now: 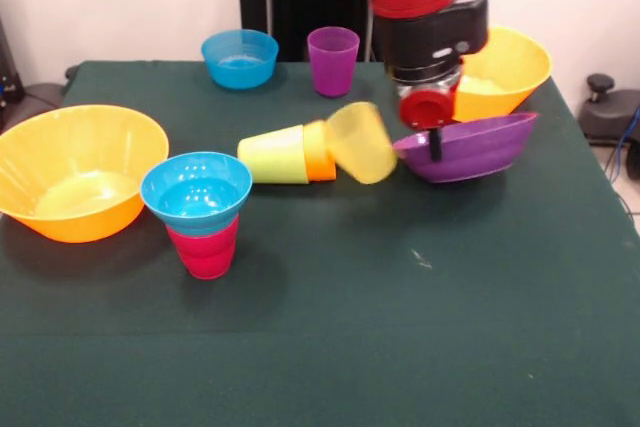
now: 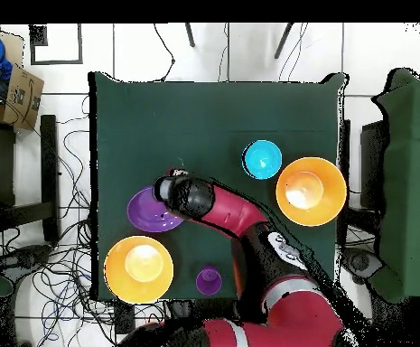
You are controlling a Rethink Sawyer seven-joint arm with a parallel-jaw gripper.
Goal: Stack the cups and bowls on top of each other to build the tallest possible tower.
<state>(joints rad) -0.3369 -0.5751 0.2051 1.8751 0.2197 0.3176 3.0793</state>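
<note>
My gripper (image 1: 433, 145) is shut on the near rim of the wide purple bowl (image 1: 470, 149), which hangs tilted just above the cloth; overhead, the gripper (image 2: 167, 192) sits at the bowl's (image 2: 146, 211) edge. A translucent yellow cup (image 1: 360, 142), blurred and tilted, is right beside the bowl. The lime green cup (image 1: 273, 156) and orange cup (image 1: 318, 150) lie nested on their sides. A cyan bowl (image 1: 196, 187) stands on the upright red cup (image 1: 206, 249), a small tower, also seen from overhead (image 2: 263, 159).
One large orange bowl (image 1: 80, 172) sits at the left edge and another (image 1: 505, 72) behind the gripper. A deeper blue bowl (image 1: 240, 57) and an upright purple cup (image 1: 333, 60) stand at the far side. The arm (image 2: 240, 217) hides the lying cups overhead.
</note>
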